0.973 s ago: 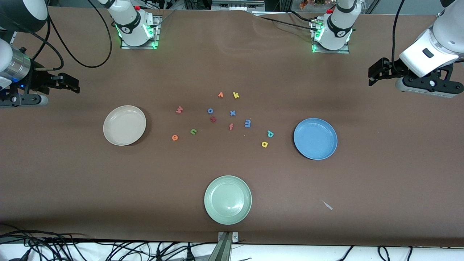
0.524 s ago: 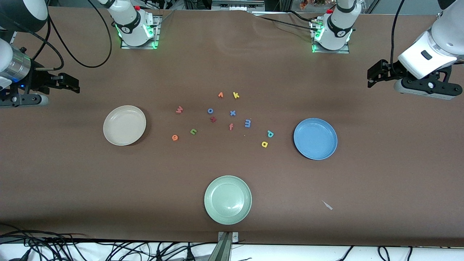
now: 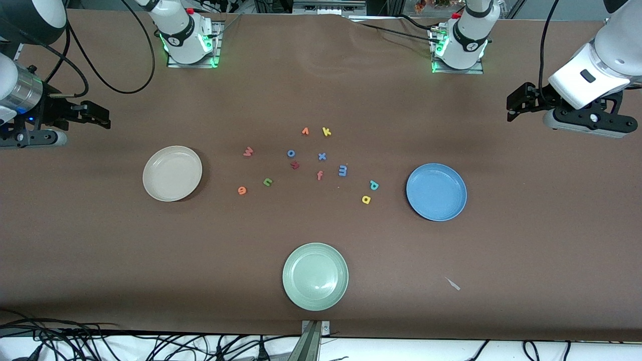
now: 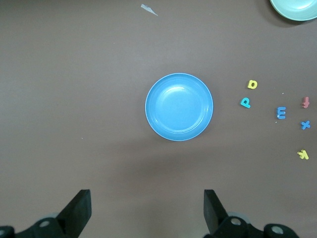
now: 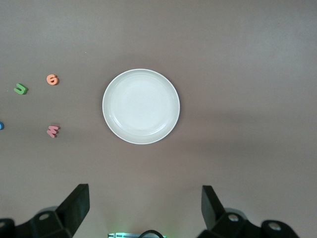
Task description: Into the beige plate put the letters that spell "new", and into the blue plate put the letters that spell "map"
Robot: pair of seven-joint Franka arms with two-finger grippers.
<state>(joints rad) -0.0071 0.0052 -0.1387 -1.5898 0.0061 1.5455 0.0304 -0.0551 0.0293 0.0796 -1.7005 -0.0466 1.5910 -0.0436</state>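
Left gripper [image 3: 512, 103], jaws wide open, empty, is shifted slightly since earlier, high near blue plate [image 3: 436, 192]; right gripper [image 3: 98, 116] is kept waiting, open; nothing sorted yet.

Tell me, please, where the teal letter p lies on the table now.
In the front view the teal p lies flat on the table, beside the yellow a and slightly farther from the camera, between the blue m and the blue plate.

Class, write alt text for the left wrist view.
A blue plate sits empty on a brown table, framed by the open left end effector. Beside it lie small foam letters: yellow a, teal p, blue m.
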